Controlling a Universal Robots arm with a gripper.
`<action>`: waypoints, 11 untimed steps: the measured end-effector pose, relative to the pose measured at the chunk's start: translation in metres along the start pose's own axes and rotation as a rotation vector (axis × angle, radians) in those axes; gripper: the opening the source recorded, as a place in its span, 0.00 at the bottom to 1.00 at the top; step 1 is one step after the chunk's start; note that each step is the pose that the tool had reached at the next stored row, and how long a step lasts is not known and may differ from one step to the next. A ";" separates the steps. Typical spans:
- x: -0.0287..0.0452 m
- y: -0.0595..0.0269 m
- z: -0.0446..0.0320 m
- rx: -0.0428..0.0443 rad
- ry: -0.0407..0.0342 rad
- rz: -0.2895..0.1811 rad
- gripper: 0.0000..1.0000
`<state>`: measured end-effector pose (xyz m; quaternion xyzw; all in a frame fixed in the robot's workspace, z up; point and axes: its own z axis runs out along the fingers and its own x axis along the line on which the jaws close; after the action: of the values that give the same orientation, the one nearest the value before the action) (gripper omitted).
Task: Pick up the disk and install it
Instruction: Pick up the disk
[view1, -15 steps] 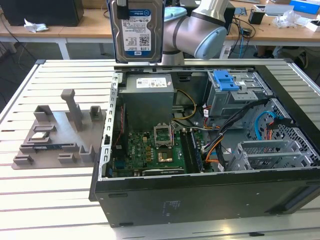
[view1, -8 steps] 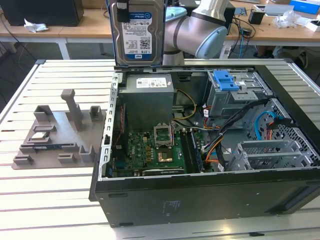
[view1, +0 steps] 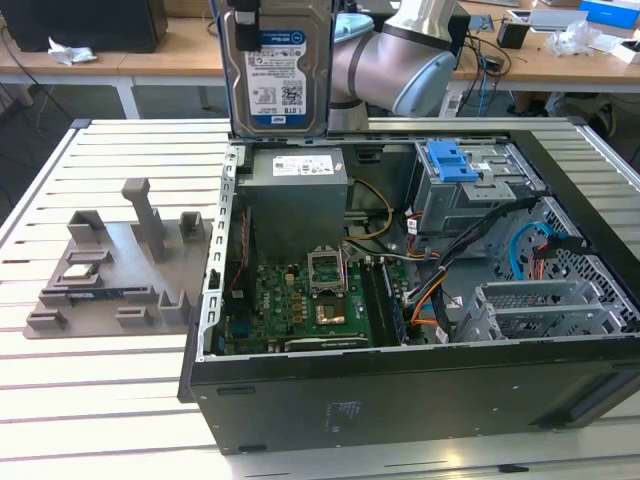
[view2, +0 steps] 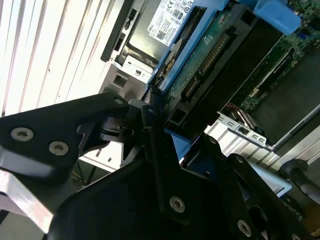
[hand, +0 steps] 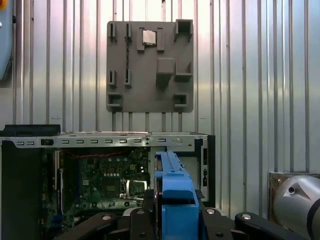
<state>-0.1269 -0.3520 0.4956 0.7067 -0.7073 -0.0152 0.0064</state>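
Observation:
The disk (view1: 278, 68), a silver hard drive with a white-and-blue label in a blue carrier, hangs upright in the air over the back edge of the open computer case (view1: 400, 400). It sits just above the power supply box (view1: 297, 190). My gripper (hand: 175, 212) is shut on the disk's blue carrier edge (hand: 172, 192), with a black finger (hand: 225, 225) on either side of it. In the second wrist view, the gripper (view2: 160, 132) clamps the blue frame, and the disk's green circuit board (view2: 210, 55) faces the camera. The blue-handled drive cage (view1: 470, 180) stands inside the case toward the exterior view's right.
A grey fixture plate (view1: 110, 265) with raised blocks lies on the slatted table (view1: 100, 400) at the exterior view's left. Inside the case are the motherboard (view1: 300, 300) and loose cables (view1: 440, 290). Wooden desks (view1: 150, 50) stand behind.

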 end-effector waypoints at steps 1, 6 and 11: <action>0.0020 -0.0003 0.0002 0.0000 0.0000 0.000 0.37; 0.0188 -0.0021 0.0013 0.0001 0.0000 0.000 0.37; 0.0417 -0.0095 0.0033 -0.0009 0.0000 0.000 0.37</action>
<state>-0.1175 -0.3937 0.4915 0.7067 -0.7073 -0.0156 0.0067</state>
